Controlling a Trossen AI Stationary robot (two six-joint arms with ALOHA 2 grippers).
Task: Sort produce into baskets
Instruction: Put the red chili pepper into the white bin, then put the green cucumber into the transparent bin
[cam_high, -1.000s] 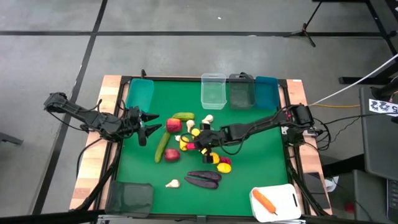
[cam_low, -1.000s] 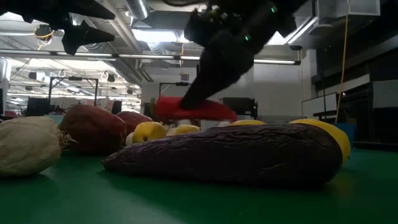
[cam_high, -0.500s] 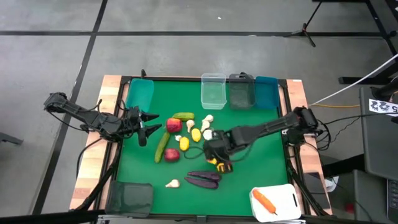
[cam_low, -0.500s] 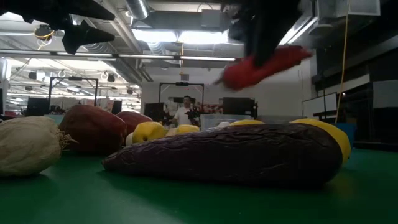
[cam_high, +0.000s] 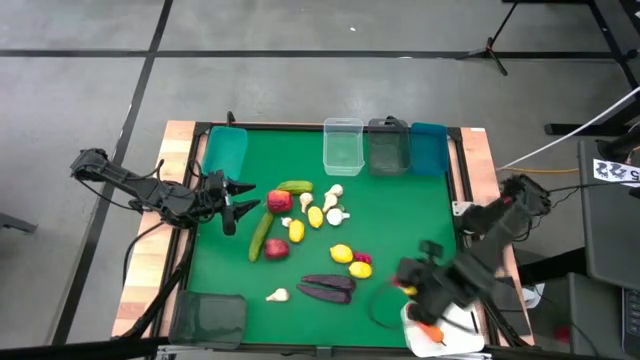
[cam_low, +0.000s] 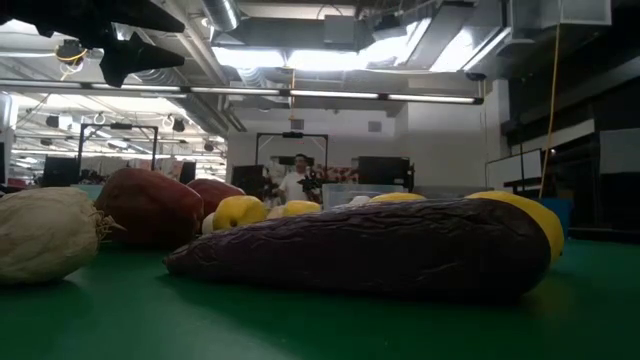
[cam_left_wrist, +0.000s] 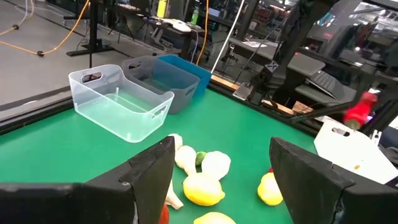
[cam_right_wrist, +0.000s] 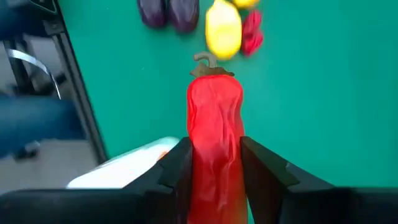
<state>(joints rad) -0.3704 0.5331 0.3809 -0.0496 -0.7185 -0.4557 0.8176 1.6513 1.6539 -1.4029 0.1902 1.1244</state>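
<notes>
My right gripper (cam_high: 408, 288) is shut on a red pepper (cam_right_wrist: 214, 124) in the air over the table's near right part, beside the white bin (cam_high: 462, 322), which holds an orange carrot (cam_high: 428, 328). My left gripper (cam_high: 247, 197) is open and empty at the table's left, next to the produce pile. The pile holds cucumbers (cam_high: 260, 233), apples (cam_high: 279, 201), lemons (cam_high: 341, 254), garlic (cam_high: 278, 295), two eggplants (cam_high: 328, 288) and another red pepper (cam_high: 363, 259), all lying on the green mat. The low view shows an eggplant (cam_low: 370, 248) close up. My right gripper pinches the red pepper's body (cam_right_wrist: 214, 155) between its two fingers (cam_right_wrist: 177, 165), on the half away from the stem. The pepper lies along the fingers, its stem end (cam_right_wrist: 208, 61) sticking out past them. It is lifted clear of the mat.
At the far edge stand a teal bin (cam_high: 225, 150), a clear bin (cam_high: 342, 145), a dark grey bin (cam_high: 387, 147) and a second teal bin (cam_high: 428, 148). Another dark grey bin (cam_high: 210, 317) sits at the near left corner. A person stands in the room behind the table (cam_low: 298, 180).
My right gripper has lifted the red pepper out of the pile at the table's middle and swung it toward the near right corner, next to the white bin. It has left the low view. The pile has stayed in place.
</notes>
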